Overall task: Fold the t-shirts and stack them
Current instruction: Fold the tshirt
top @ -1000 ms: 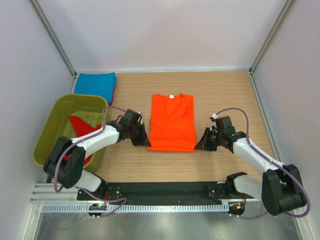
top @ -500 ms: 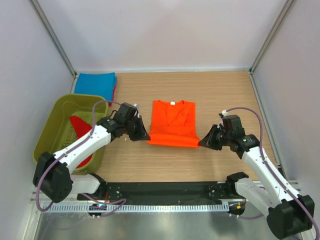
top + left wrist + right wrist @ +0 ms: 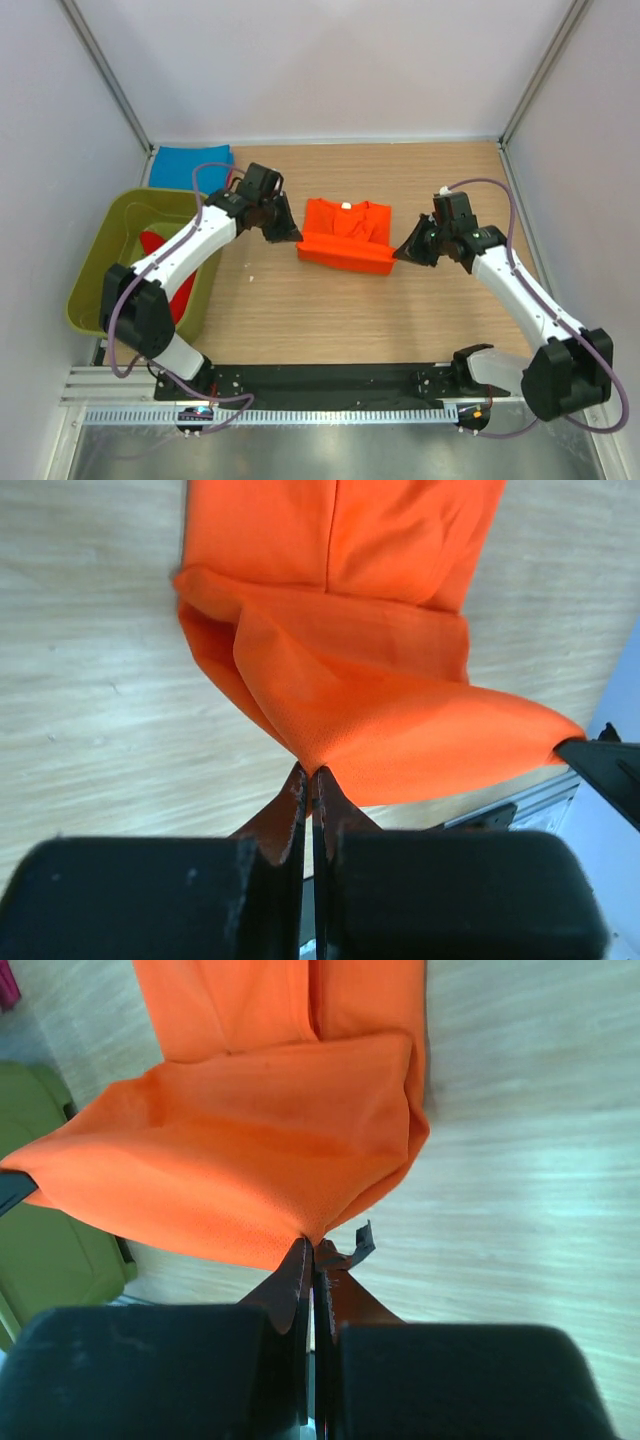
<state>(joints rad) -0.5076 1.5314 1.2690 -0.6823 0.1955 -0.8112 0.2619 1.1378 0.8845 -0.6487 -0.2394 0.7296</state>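
An orange t-shirt (image 3: 345, 235) with a white neck label lies mid-table, its bottom hem lifted and carried over towards the collar. My left gripper (image 3: 292, 236) is shut on the hem's left corner (image 3: 308, 765). My right gripper (image 3: 400, 254) is shut on the hem's right corner (image 3: 315, 1238). The lifted cloth (image 3: 400, 730) hangs stretched between both grippers above the flat part of the shirt (image 3: 270, 1000). A folded blue t-shirt (image 3: 190, 165) rests at the back left on a red one. Another red t-shirt (image 3: 165, 265) lies in the tub.
An olive-green plastic tub (image 3: 120, 240) stands at the left, beside my left arm. White walls enclose the wooden table (image 3: 330, 320) on three sides. A black rail (image 3: 330, 382) runs along the near edge by the arm bases.
Both grippers have lifted the orange shirt's bottom hem and carried it away from the near edge towards the collar, so the shirt looks much shorter.
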